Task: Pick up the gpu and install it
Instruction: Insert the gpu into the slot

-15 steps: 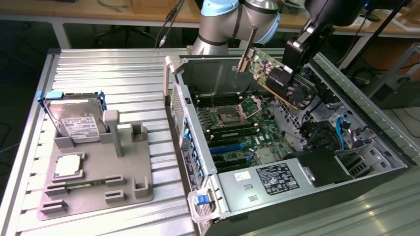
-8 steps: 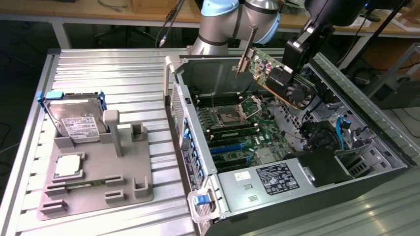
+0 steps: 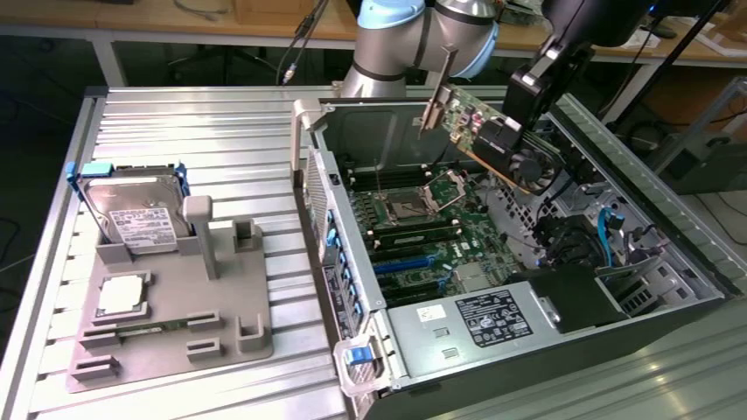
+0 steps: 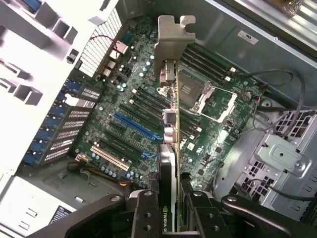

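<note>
The gpu (image 3: 491,136), a flat dark circuit card with a fan and a silvery bracket strip at one end, hangs tilted in the air above the open computer case (image 3: 653,219). My gripper (image 3: 520,118) is shut on the card's fan end. Seen from the wrist, the gpu (image 4: 171,129) runs edge-on away from my gripper (image 4: 171,210), its metal bracket farthest out, with the black fingers (image 4: 146,213) clamped on either side. Below it lies the green motherboard (image 4: 124,119) with its blue and black slots, and the card is clear of it.
A grey holder tray (image 3: 175,324) on the ribbed metal table at the exterior view's left carries a silver hard drive (image 3: 138,219) and a processor chip (image 3: 122,293). The case's cable bundles (image 3: 572,241) crowd its right end.
</note>
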`<state>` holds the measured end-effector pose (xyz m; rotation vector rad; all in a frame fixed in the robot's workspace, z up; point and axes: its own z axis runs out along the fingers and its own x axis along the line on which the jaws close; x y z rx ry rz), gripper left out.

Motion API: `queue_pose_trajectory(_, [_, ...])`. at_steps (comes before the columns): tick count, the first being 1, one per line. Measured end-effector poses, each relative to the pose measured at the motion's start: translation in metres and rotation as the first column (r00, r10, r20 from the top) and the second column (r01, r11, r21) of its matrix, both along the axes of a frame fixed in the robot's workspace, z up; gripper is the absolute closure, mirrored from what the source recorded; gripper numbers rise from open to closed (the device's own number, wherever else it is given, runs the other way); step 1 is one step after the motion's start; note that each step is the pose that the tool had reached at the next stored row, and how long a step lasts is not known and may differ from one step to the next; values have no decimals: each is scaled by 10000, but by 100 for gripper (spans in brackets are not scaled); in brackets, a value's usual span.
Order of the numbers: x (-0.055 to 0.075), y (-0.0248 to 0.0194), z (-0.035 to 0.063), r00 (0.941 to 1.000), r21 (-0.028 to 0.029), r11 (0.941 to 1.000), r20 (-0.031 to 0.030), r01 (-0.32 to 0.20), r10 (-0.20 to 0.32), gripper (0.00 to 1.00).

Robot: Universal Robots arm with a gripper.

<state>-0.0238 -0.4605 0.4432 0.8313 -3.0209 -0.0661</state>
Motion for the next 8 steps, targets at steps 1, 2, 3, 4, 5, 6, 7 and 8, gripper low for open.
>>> queue_pose_trajectory(1, [0,0,0,10000,0,10000,0,-38,38,73])
queue_pose_trajectory(2, [0,0,0,10000,1,10000,0,-64,64,73])
queue_pose_trajectory(3, [0,0,0,9999,0,9999,0,-103,103,73])
queue_pose_trajectory(4, [0,0,0,9999,0,9999,0,-132,132,73])
queue_pose_trajectory(5, [0,0,0,9998,0,9998,0,-179,179,73])
queue_pose_trajectory(6, [0,0,0,9998,0,9998,0,-212,212,73])
queue_pose_trajectory(7, [0,0,0,9997,1,9997,0,-256,256,73])
queue_pose_trajectory(8, [0,0,0,9996,0,9996,0,-290,290,73])
